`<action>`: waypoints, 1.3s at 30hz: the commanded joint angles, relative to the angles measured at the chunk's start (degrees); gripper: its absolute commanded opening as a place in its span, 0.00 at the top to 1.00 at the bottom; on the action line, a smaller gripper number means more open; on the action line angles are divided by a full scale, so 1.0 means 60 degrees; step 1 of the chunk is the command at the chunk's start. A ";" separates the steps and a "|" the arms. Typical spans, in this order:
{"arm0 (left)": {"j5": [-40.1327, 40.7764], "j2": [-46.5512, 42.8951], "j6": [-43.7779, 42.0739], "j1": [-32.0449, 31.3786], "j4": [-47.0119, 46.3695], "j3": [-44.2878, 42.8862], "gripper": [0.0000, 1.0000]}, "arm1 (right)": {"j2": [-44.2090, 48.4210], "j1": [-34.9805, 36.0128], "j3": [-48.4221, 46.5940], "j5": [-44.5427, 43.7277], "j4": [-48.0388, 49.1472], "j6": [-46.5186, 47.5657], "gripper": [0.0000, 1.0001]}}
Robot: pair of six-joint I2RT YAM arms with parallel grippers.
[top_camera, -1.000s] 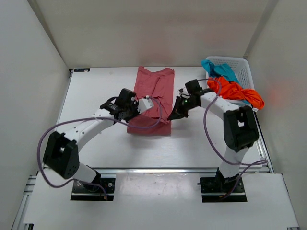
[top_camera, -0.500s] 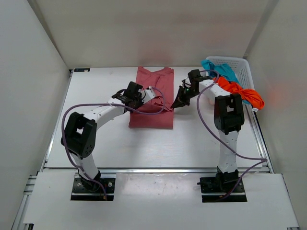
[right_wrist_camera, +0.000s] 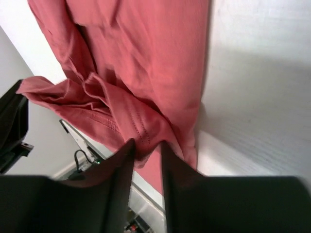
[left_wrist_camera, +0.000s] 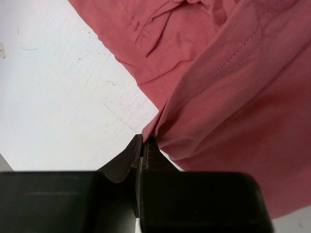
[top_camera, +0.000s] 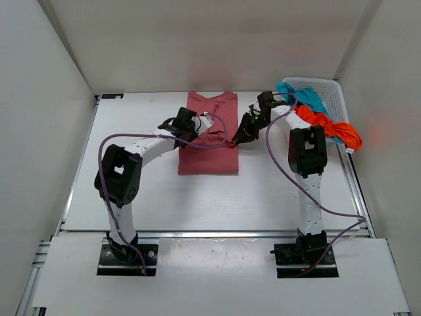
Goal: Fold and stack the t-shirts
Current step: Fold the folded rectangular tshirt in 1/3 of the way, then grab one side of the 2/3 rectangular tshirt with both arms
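I am working on the first of three shirts, and by my reckoning I am barely a third of the way through the job. The pink shirt point(top_camera: 209, 135) is lying on the table point(top_camera: 141, 207) just left of the basket point(top_camera: 332, 92), its collar end level with the basket's far rim and its other end reaching nearer to me than the basket does. It is already looking like a narrow strip with straight long edges, so I am judging the sleeve folds done and the crosswise fold to be the step in hand. The left gripper point(left_wrist_camera: 142, 145) is clamping a thin edge of the pink cloth on the side away from the basket, jaws pressed together with the fabric rising out of them. The right gripper point(right_wrist_camera: 146, 143) is opening around a bunched, stitched fold on the side facing the basket. Between the two grippers the cloth is rumpling into soft ridges, while the rest is lying flat and smooth. The orange shirt point(top_camera: 329, 128) is sitting crumpled on the basket's near rim and spilling over it, and the teal shirt point(top_camera: 302, 95) is draping over its left rim. Neither is folded, and I am seeing no stack anywhere. That is leaving me this fold to finish, two more shirts to fold, and the stacking.
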State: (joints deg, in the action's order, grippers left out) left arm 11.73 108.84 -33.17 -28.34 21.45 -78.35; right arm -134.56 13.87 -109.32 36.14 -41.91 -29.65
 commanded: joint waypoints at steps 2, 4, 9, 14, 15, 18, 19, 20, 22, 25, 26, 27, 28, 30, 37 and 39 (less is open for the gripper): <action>0.0448 0.0111 0.0020 0.0036 -0.0601 -0.0477 0.89 | -0.0060 -0.0289 -0.0765 -0.0250 -0.0120 0.0195 0.63; 0.0565 0.0273 0.0136 0.0182 -0.0631 -0.0812 0.77 | 0.0175 -0.0407 -0.0838 -0.0309 0.0128 0.0224 0.60; 0.0609 0.0742 0.0503 0.0811 -0.0354 -0.1853 0.58 | 0.1068 -0.0466 -0.0766 -0.1027 0.0247 0.0663 0.61; 0.0173 0.0684 0.0460 0.1250 0.0627 -0.2864 0.55 | 0.1802 -0.0130 0.0201 -0.1234 0.0319 0.0971 0.62; -0.0483 0.0336 0.0141 0.1193 0.0904 -0.2590 0.56 | 0.2020 -0.0129 0.0507 -0.1117 0.0422 0.1015 0.65; -0.1119 -0.1170 -0.1321 0.0858 0.0951 -0.0648 0.54 | 0.2431 0.0105 0.1444 -0.0868 0.0670 0.1118 0.73; -0.1061 -0.1786 -0.1632 0.0522 0.0820 -0.0160 0.54 | 0.2562 0.0135 0.1839 -0.0722 0.0744 0.1060 0.74; -0.0974 -0.2096 -0.2273 0.0171 0.0689 0.0758 0.53 | 0.2636 0.0164 0.2031 -0.0619 0.0832 0.1016 0.72; -0.0914 -0.2916 -0.2849 -0.0328 0.0643 0.1936 0.51 | 0.2928 0.0222 0.2703 -0.0589 0.0862 0.0957 0.63; -0.1105 -0.3286 -0.3071 -0.0798 0.0862 0.2964 0.49 | 0.3222 0.0398 0.3232 -0.0881 0.0949 0.0899 0.49; -0.1177 -0.3387 -0.3085 -0.0887 0.0849 0.3255 0.48 | 0.3252 0.0471 0.3379 -0.0940 0.0964 0.0913 0.46; -0.1207 -0.3388 -0.3085 -0.0916 0.0747 0.3403 0.48 | 0.3238 0.0588 0.3511 -0.0955 0.0979 0.0855 0.46; -0.1236 -0.3403 -0.3129 -0.0917 0.0717 0.3462 0.48 | 0.3223 0.0589 0.3513 -0.0955 0.1008 0.0826 0.45; -0.1470 -0.3389 -0.3289 -0.0873 0.0731 0.3566 0.48 | 0.3150 0.0691 0.3761 -0.0911 0.1066 0.0708 0.43; -0.2099 -0.2979 -0.3364 -0.0902 0.1127 0.3346 0.49 | 0.3296 0.0867 0.4683 -0.0837 0.1389 0.0299 0.39; -0.2203 -0.2906 -0.3393 -0.0945 0.1200 0.3447 0.48 | 0.3384 0.0867 0.4976 -0.0824 0.1448 0.0181 0.38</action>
State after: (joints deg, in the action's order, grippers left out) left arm 2.04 91.22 -52.56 -33.52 27.29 -56.88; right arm -118.04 18.65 -81.03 30.57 -34.57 -27.03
